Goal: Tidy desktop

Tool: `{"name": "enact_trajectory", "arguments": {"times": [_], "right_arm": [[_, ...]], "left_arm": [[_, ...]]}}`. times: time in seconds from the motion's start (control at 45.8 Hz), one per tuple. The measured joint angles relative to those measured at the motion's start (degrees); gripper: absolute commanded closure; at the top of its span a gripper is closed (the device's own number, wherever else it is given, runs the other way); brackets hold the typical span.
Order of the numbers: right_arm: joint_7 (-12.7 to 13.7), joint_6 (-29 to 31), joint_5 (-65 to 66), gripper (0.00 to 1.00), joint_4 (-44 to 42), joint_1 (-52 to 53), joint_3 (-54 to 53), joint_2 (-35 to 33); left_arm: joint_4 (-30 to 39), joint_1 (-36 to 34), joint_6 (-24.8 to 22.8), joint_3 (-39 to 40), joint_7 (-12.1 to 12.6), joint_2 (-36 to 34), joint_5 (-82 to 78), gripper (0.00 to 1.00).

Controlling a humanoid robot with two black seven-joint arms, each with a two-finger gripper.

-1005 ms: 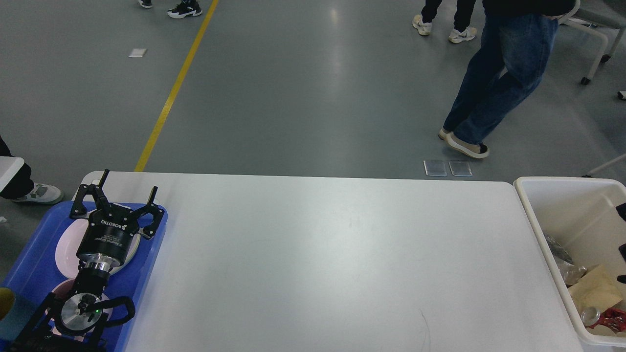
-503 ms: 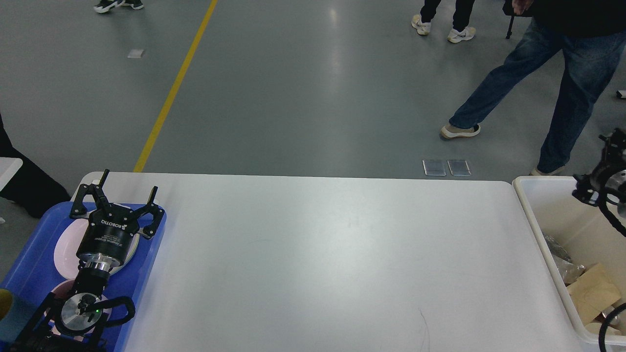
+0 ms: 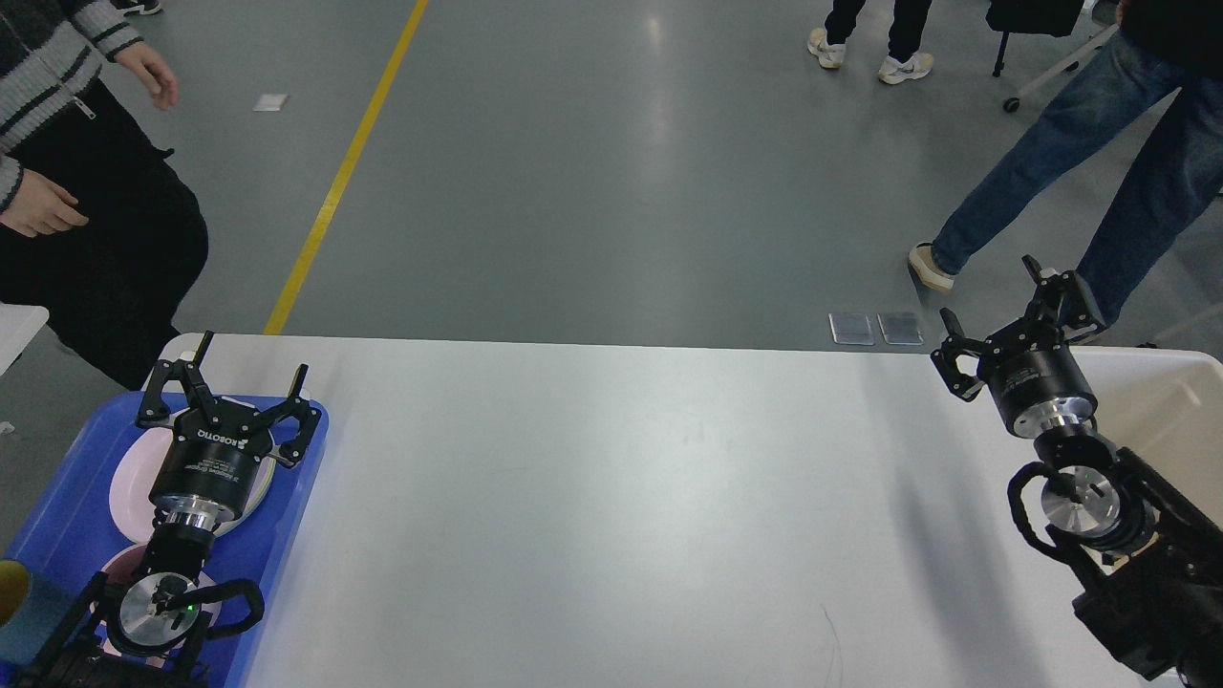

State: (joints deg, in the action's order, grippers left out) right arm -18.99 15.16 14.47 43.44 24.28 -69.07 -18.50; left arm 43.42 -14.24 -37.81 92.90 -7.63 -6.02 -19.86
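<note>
the desktop (image 3: 611,497) spreads wide between the two claws. the left claw (image 3: 250,366) hangs over a blue tray (image 3: 287,506) at the desktop's left end, fingers apart, above a white plate (image 3: 129,478). the right claw (image 3: 989,296) hangs over the right far corner, fingers apart, holding nothing, beside a white bin (image 3: 1161,382).

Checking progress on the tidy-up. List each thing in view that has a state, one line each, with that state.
desktop: bare across its visible surface.
left gripper: open, empty, above the blue tray.
right gripper: open, empty, near the table's far right corner.
blue tray: at the table's left end, holding plates.
plates: lying flat in the tray, partly hidden by the arm.
white bin: at the right end, contents hidden by the arm.
</note>
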Motion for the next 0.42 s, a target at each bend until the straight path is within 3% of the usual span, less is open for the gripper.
{"name": "enact_trajectory", "arguments": {"times": [0.087, 0.131, 0.415], "right_arm": [[-5.67, 0.05, 2.91, 0.0, -0.33, -2.23, 0.21, 2.4], [-6.74, 0.05, 3.31, 0.0, -0.62, -2.88, 0.71, 3.07], [-7.56, -1.46, 2.63, 0.0, -1.29, -3.57, 1.24, 3.88]], "left_arm": [[-0.01, 0.0, 0.0, 0.0, 0.0, -0.01, 0.0, 0.04], [-0.01, 0.0, 0.0, 0.0, 0.0, -0.01, 0.0, 0.04], [-0.01, 0.0, 0.0, 0.0, -0.01, 0.0, 0.0, 0.04]]}}
